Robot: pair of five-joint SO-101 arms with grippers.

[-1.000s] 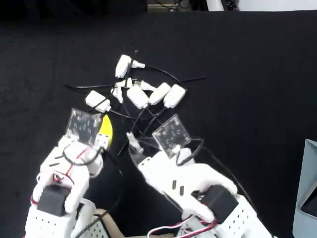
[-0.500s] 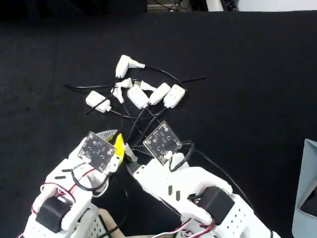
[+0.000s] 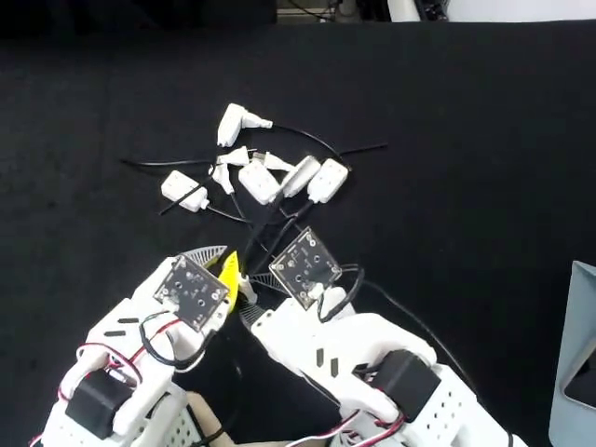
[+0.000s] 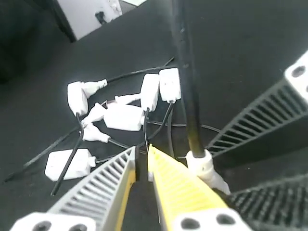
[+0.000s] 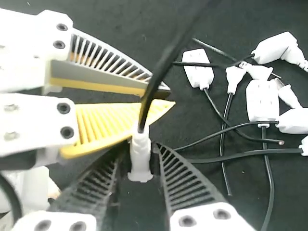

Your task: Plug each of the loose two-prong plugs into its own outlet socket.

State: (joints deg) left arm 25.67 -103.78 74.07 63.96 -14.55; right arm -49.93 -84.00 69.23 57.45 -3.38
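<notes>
My right gripper (image 5: 142, 145) is shut on a white two-prong plug (image 5: 140, 158); the plug's thick black cord (image 5: 159, 72) rises out of the jaws. The left gripper (image 4: 141, 150), with one grey and one yellow finger, is shut, its tips right beside that plug (image 4: 201, 163) and cord. From above, both grippers (image 3: 227, 258) (image 3: 248, 296) meet low on the table. Beyond them lies a tangle of white outlet sockets (image 3: 260, 182) (image 3: 327, 180) and loose plugs (image 3: 222, 173) on thin black cables.
The table (image 3: 466, 140) is covered in black cloth. Thin black cables (image 3: 279, 219) trail from the pile toward the grippers. A grey-blue box (image 3: 577, 354) stands at the right edge. A separate socket (image 3: 183, 191) lies left of the pile.
The left arm has swung right and inward until its tips are next to the right gripper's plug. The right gripper drew back slightly, still holding the plug.
</notes>
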